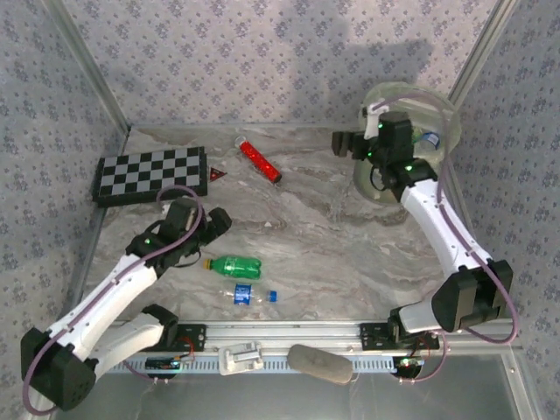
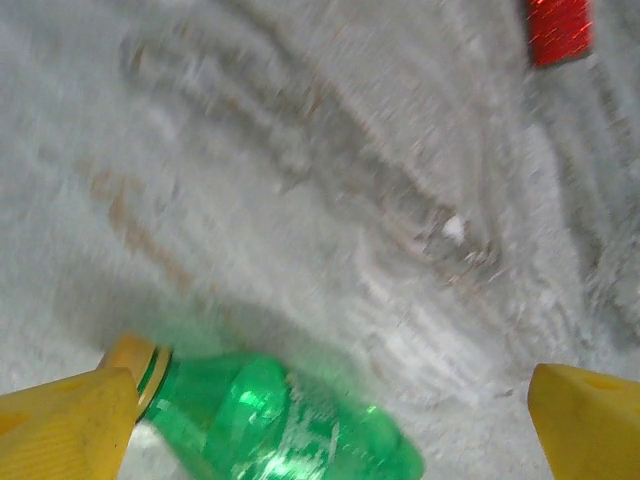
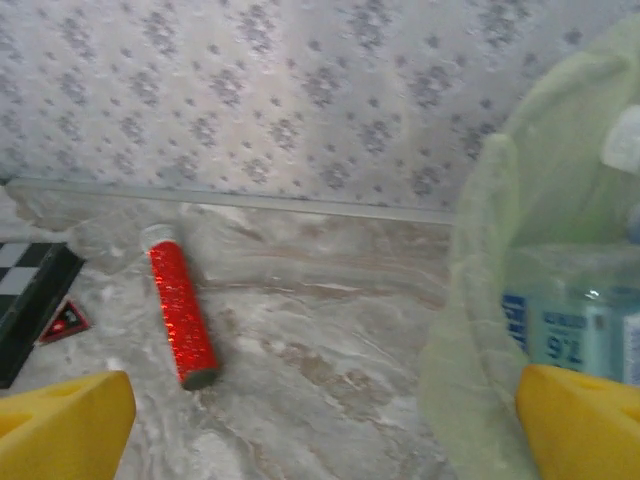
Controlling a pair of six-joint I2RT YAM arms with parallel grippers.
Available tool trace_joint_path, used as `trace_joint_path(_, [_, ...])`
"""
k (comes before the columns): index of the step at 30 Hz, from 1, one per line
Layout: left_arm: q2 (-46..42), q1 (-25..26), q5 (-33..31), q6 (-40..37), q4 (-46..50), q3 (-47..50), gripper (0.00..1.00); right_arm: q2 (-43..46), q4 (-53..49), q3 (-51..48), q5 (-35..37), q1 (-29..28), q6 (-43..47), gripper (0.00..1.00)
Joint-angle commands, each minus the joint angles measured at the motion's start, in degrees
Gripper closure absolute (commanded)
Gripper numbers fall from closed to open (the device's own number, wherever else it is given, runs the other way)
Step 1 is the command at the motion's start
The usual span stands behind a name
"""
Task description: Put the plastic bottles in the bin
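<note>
Top view: We find the left gripper (image 1: 213,226) spread wide just beside the green bottle (image 1: 234,266). A clear bottle (image 1: 242,296) lies close by on the table (image 1: 332,236). The right gripper (image 1: 343,143) hangs empty, jaws apart, beside the bin (image 1: 411,87).
Left wrist: Yellow fingers (image 2: 65,425) flank the green bottle, gripping nothing.
Right wrist: A blue-labelled bottle (image 3: 560,320) shows through the bin's wall.
Progress: We judge the job partly done, with two bottles left.

Grey marbled surface (image 1: 324,227). Black-and-white chequered flat board (image 1: 151,174) lies far left. Small red-and-black triangular piece (image 1: 216,174) just beside its right edge. Red glittery cylindrical tube (image 1: 260,161) lies further right, apart.
</note>
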State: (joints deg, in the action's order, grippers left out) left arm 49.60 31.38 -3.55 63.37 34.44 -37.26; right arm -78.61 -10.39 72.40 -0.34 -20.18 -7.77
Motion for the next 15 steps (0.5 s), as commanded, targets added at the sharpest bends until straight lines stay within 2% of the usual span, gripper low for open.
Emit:
trace_joint_path(1, [-1.0, 1.4, 3.5, 7.7, 3.5, 2.6, 0.0, 1.0, -0.7, -4.5, 0.9, -5.0, -2.7, 0.01])
trace_joint_path(6, [-0.5, 2.9, 4.2, 11.8, 2.2, 5.0, 0.0, 2.1, -1.4, -8.7, 6.6, -11.0, -2.0, 0.01])
trace_joint_path(9, [0.2, 3.4, 3.4, 12.8, 1.5, 5.3, 0.0, 2.6, -2.8, -9.0, 9.5, -12.2, -0.4, 0.01])
trace_joint_path(15, [3.6, 4.0, 2.7, 15.7, -2.4, 7.0, 0.0, 3.6, -2.0, -9.3, 8.1, -12.6, 0.2, 0.01])
